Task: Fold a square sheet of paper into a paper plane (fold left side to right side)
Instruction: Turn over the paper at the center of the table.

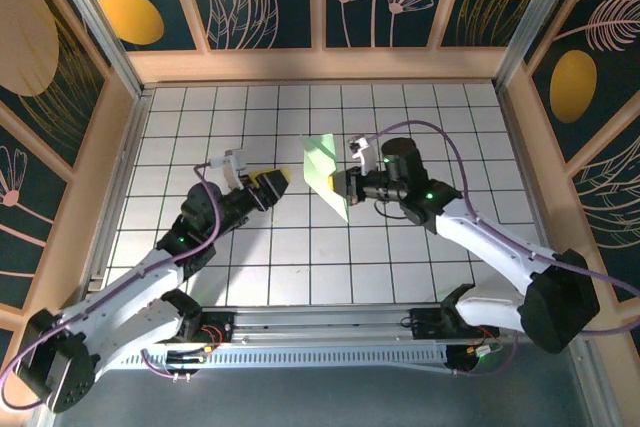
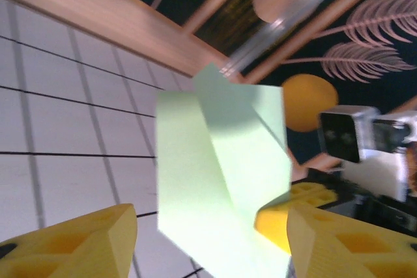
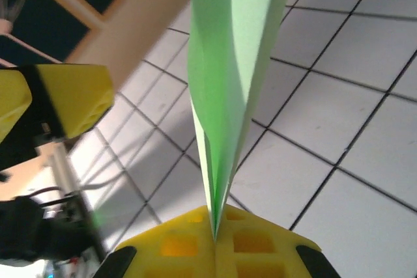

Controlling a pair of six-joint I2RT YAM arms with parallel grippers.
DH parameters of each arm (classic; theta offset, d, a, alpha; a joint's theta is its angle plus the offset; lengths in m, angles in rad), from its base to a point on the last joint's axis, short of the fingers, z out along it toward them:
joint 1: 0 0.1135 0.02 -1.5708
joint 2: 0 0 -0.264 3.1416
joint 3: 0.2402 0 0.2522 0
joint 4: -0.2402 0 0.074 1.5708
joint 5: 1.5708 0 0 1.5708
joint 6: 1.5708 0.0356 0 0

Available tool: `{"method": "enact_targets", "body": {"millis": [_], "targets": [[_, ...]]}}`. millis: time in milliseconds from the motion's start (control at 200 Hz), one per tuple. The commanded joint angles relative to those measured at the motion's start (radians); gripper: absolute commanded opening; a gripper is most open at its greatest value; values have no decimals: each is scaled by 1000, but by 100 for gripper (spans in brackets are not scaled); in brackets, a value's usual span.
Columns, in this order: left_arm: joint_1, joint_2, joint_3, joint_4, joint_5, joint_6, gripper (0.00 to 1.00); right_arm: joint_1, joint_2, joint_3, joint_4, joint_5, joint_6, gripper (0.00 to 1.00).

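The pale green sheet of paper (image 1: 325, 169) is folded into a creased, pointed paper plane form and held on edge above the white grid table (image 1: 300, 267). My right gripper (image 1: 342, 185) is shut on its lower edge. In the right wrist view the layers of paper (image 3: 228, 63) rise out of the closed yellow jaws of the right gripper (image 3: 214, 234). My left gripper (image 1: 272, 185) stands open just left of the paper, apart from it. From the left wrist, the paper (image 2: 215, 161) hangs ahead of the left gripper (image 2: 212, 239), whose fingers are spread wide.
Wooden walls with dark floral panels (image 1: 320, 62) ring the table on three sides. The two arm bases sit on a metal rail (image 1: 320, 332) at the near edge. White grid tiles lie bare around both grippers.
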Motion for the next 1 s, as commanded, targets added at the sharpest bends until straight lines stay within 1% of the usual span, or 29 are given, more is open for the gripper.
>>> {"method": "enact_targets", "body": {"millis": [0, 70, 175, 265, 365, 490, 636, 831, 891, 996], "targets": [[-3, -74, -37, -203, -180, 42, 65, 106, 90, 121, -237, 509, -93, 0], [-4, -125, -48, -284, -260, 27, 67, 165, 171, 195, -346, 756, -77, 0], [-3, -195, -78, -365, -364, -7, 69, 236, 308, 287, -480, 1038, -49, 0], [-4, -260, -110, -400, -418, -39, 69, 284, 416, 348, -566, 1196, -32, 0], [-3, -318, -132, -431, -458, -61, 70, 317, 523, 398, -628, 1291, -20, 0], [-4, -357, -136, -469, -485, -64, 71, 342, 638, 437, -678, 1348, -6, 0], [-4, -360, -135, -475, -488, -63, 72, 357, 746, 463, -697, 1351, 15, 0], [-3, -318, -138, -449, -468, -62, 73, 385, 834, 491, -662, 1289, 26, 17], [-3, -302, -139, -438, -458, -63, 73, 386, 837, 493, -653, 1253, 29, 22], [-3, -277, -139, -413, -446, -65, 74, 383, 814, 474, -624, 1202, 26, 34]]}}
